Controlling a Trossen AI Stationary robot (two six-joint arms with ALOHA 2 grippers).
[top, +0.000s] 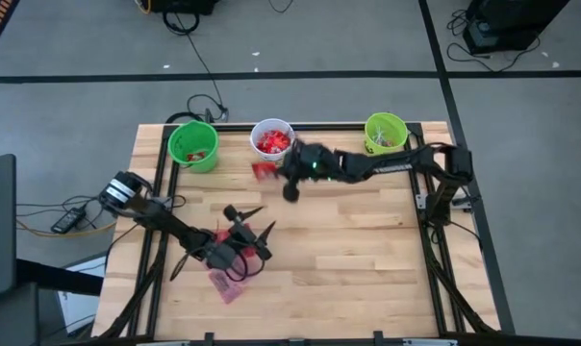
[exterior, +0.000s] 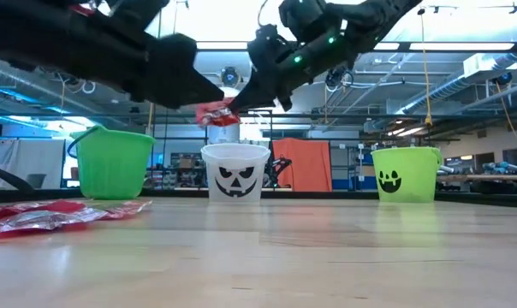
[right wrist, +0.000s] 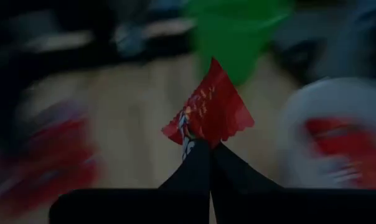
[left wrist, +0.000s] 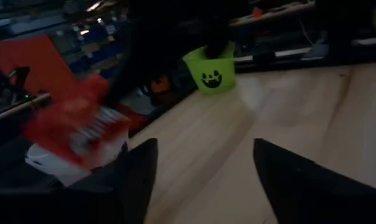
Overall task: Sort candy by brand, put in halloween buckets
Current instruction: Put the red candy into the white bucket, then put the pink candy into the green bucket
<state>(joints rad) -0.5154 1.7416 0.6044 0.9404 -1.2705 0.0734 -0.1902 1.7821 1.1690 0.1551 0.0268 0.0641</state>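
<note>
The right gripper (right wrist: 210, 146) pinches a shiny red candy packet (right wrist: 208, 112) beside the half-filled white plastic pail (top: 271, 137); left gripper (left wrist: 203, 165) jaws wide, pinkish packets (top: 226, 284) remain on the counter.

left hand (left wrist: 200, 171) spread, right hand (right wrist: 211, 149) pinched

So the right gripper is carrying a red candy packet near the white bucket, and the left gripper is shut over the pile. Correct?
Not quite: the left gripper is open, as the left wrist view shows. The right gripper does pinch a red candy packet near the white bucket.
</note>
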